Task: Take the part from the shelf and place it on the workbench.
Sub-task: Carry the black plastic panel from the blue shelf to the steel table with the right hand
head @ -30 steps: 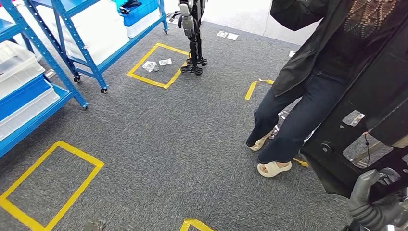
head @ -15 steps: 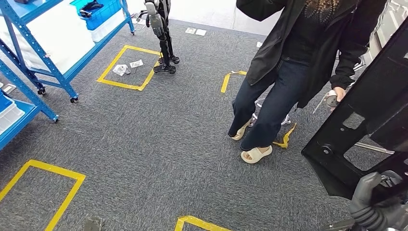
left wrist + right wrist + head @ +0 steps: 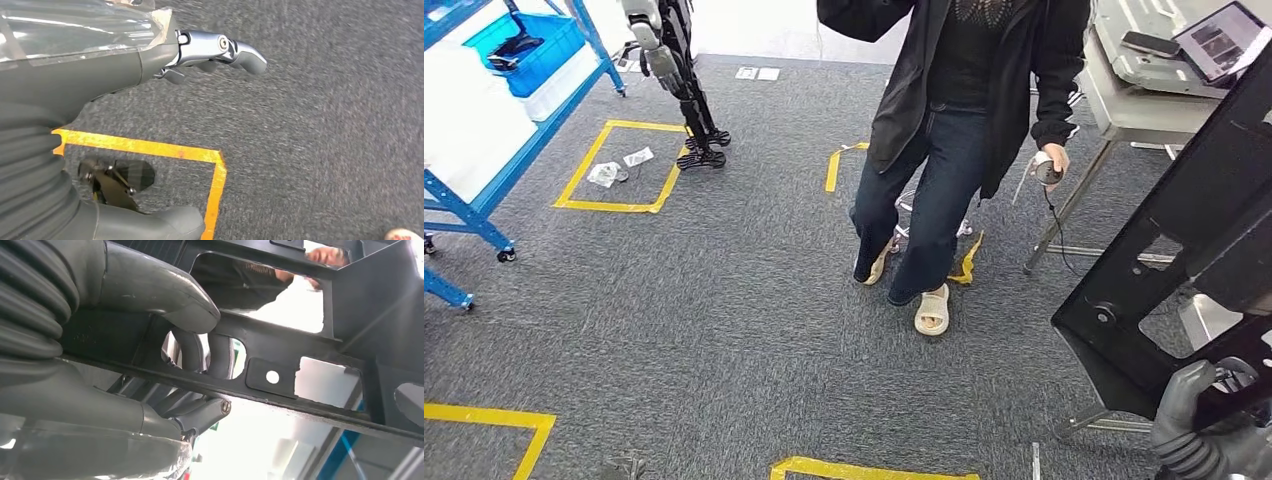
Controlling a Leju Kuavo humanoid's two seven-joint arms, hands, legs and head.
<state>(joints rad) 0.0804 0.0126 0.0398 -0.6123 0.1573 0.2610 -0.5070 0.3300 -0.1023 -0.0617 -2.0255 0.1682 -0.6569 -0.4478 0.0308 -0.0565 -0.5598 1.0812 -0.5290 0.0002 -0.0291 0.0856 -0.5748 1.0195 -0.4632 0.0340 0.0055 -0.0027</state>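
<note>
right hand (image 3: 1209,435): grips the black part, thumb on one face, fingers (image 3: 220,356) hooked through a cutout from the other side; low at the right edge of the head view
part (image 3: 1184,260): large black metal frame with cutouts and a round hole, held up off the floor, tilted, rising from the right hand toward the top right corner of the head view; not on the desk
left hand (image 3: 150,55): hangs over the carpet, holds nothing, fingers (image 3: 225,50) loosely curled and apart from the thumb
carpet (image 3: 724,300): grey, under everything
yellow tape (image 3: 150,148): corner of a floor marking just below the left hand; more yellow outlines (image 3: 614,165) on the carpet far left of the part
person (image 3: 964,120): black jacket, dark jeans, pale sandals, standing on the carpet left of the part, between it and the shelf; holds a small device (image 3: 1046,172) with a cable in one hand
desk (image 3: 1124,110): grey, behind the part, just right of the person; tablet (image 3: 1219,40) and a dark phone (image 3: 1144,43) lie on it
shelf (image 3: 484,180): blue frame on wheels, far left of the part; blue bin (image 3: 519,50) sits on it
second robot (image 3: 674,80): legs and one hanging arm, standing beside the shelf, well away from the part
</note>
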